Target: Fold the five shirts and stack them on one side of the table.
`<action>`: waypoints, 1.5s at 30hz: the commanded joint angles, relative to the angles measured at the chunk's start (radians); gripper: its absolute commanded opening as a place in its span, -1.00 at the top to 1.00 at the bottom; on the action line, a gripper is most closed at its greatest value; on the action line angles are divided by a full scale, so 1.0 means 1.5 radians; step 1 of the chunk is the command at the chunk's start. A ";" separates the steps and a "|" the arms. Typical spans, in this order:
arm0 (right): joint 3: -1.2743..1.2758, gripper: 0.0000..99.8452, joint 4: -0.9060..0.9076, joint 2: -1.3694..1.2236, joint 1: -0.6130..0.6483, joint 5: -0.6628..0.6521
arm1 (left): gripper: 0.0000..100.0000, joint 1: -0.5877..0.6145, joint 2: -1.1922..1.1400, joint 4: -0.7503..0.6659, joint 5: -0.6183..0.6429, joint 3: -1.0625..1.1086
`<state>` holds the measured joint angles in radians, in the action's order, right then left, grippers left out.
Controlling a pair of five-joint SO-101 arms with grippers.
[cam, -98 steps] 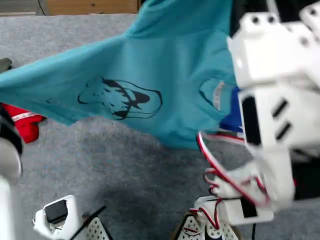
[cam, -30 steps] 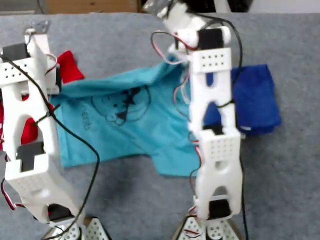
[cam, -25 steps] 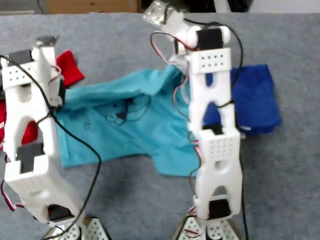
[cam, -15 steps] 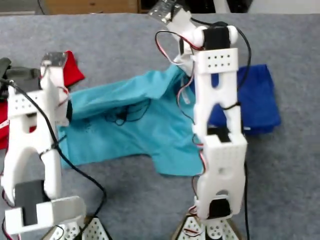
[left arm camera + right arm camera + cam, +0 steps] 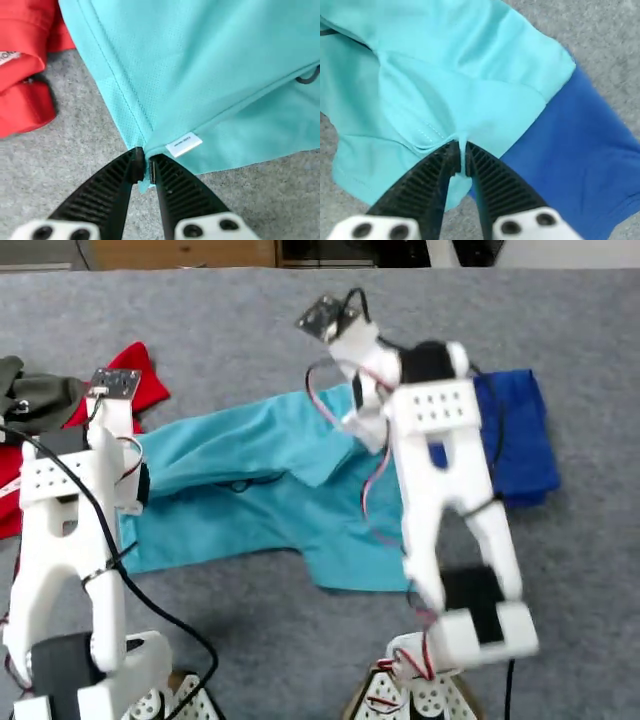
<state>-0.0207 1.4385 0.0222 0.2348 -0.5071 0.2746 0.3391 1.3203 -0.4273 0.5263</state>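
A grey cover (image 5: pixel 250 640) spreads over the whole work surface. It is matte and felt-like, with a fine fleck that shows close up in the left wrist view, and the same cover fills one corner of the right wrist view. In the high view a wooden panel (image 5: pixel 185 252), light brown with a straight lower edge, stands along its far edge. Beside the panel, toward the middle of that edge, lies a dark gap (image 5: pixel 330 250) — what is in it cannot be told. Past the gap is a pale patch (image 5: pixel 570 250) — and at the opposite corner, a strip of grey floor (image 5: pixel 35 252).
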 commanded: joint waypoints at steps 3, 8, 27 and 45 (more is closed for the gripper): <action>0.249 1.00 -0.117 0.207 -0.024 0.015 | 0.96 -0.004 0.064 -0.007 -0.048 0.038; 0.353 1.00 -0.128 0.310 -0.048 0.011 | 0.96 0.001 0.069 -0.007 -0.055 0.054; 0.667 1.00 -0.151 0.558 -0.090 -0.056 | 0.96 0.075 0.069 -0.008 -0.132 0.117; 0.742 1.00 -0.036 0.729 -0.090 -0.197 | 0.96 0.114 0.069 -0.087 -0.170 0.169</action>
<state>1.0794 1.3556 1.0871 0.1135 -0.7480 0.4358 0.4219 1.2098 -0.6713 0.7672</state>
